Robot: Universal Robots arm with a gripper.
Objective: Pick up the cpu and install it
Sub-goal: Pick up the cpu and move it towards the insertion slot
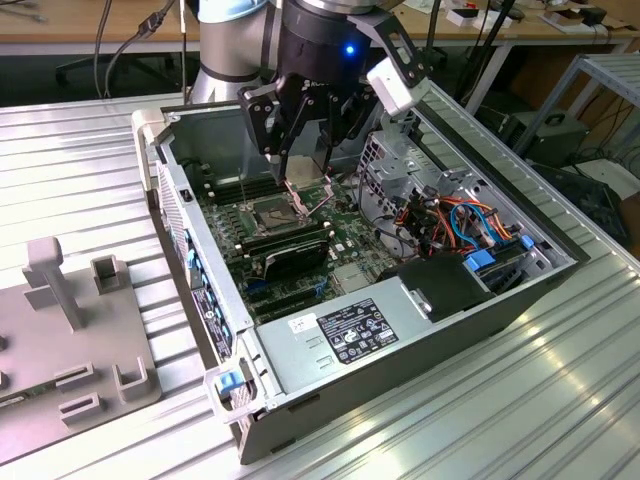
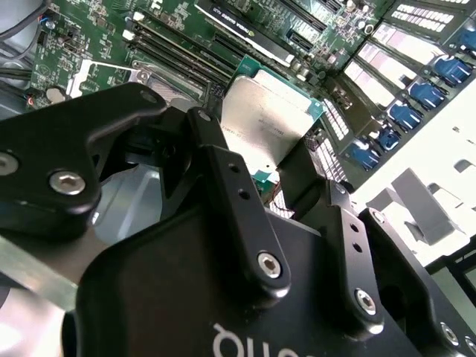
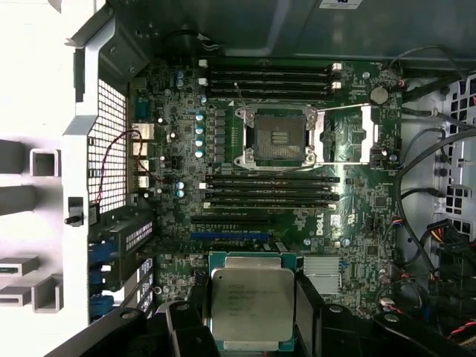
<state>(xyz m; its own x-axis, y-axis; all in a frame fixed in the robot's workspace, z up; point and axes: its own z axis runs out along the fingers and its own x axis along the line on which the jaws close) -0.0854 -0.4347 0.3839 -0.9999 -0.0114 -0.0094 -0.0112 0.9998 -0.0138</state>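
Plainly the gripper (image 2: pixel 262 145) holds the cpu (image 2: pixel 271 115); first wrist view adds the socket (image 3: pixel 277 139).

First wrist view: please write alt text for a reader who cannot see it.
The gripper holds the cpu, silver top showing, over a green motherboard. Its dark socket sits open and empty, between rows of memory slots.

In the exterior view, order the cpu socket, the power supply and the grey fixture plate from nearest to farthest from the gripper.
1. cpu socket, just below the gripper.
2. power supply, at the end of the case nearer the camera.
3. grey fixture plate, outside the case, exterior view's left.
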